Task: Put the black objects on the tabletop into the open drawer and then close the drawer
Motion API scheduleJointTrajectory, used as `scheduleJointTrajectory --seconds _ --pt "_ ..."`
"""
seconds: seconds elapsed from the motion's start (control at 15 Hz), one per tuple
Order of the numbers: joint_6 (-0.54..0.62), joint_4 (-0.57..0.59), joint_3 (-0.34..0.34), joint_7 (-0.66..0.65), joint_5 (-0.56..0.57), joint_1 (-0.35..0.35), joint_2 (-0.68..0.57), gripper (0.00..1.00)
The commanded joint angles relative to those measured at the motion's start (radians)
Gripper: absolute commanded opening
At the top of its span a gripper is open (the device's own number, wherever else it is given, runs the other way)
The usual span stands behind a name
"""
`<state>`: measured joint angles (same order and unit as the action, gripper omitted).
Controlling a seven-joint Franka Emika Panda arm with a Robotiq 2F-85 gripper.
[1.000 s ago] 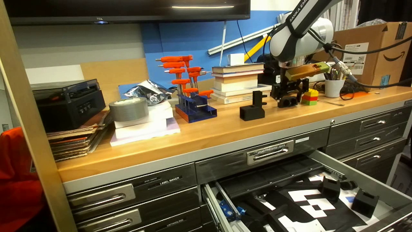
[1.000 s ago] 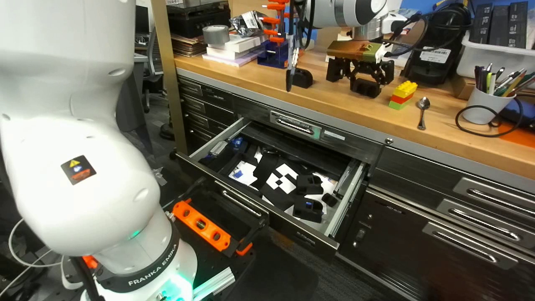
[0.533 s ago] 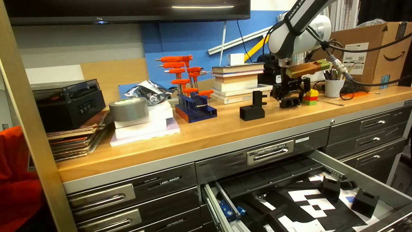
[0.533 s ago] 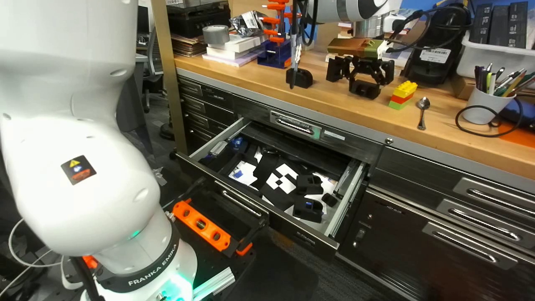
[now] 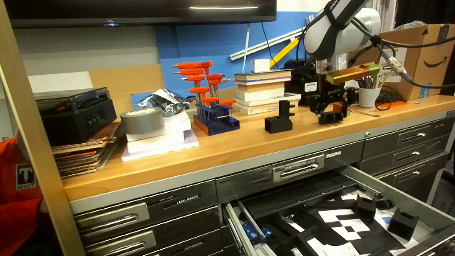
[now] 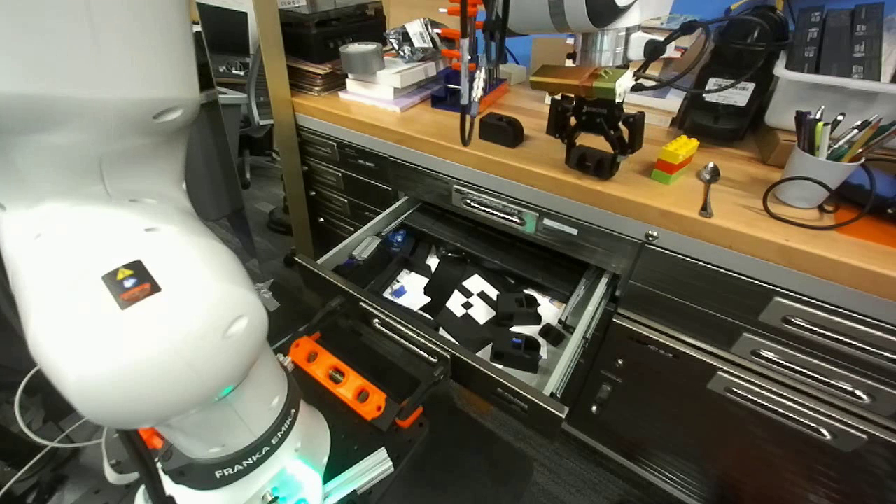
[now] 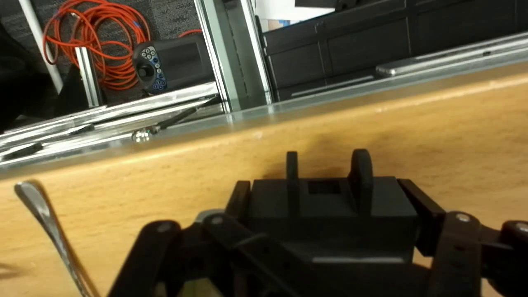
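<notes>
Holding blk block (image 7: 332, 231), tool (image 7: 328, 198) is over table (image 5: 231, 142), jaws block-wide; long axis jaw-to-jaw, prongs (image 7: 361, 181) twd drawer (image 5: 408, 206). 2nd block (image 5: 279, 123) on table, post (image 5: 283, 109) up. TV (image 5: 142, 10) reads "TCL"; label (image 5: 187, 200), "LABEL MAKER".

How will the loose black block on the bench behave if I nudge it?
The black block probably slides rather than rolls, sitting flat on the bench. A high push might tip it, since a narrow post rises at one end. It's likely stiff, given its crisp edges.
</notes>
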<state>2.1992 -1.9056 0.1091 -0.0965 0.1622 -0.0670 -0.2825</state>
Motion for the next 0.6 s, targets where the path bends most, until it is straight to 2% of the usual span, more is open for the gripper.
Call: scheduleJointTrajectory --seconds 0.0,0.33,0.53 --pt "0.127 -0.248 -0.01 0.021 -0.036 -0.009 0.161 0.64" --pt "0.265 -0.513 -0.009 0.025 -0.083 -0.008 0.323 0.64" --pt "0.273 -0.616 -0.013 0.016 -0.086 -0.004 0.361 0.64"
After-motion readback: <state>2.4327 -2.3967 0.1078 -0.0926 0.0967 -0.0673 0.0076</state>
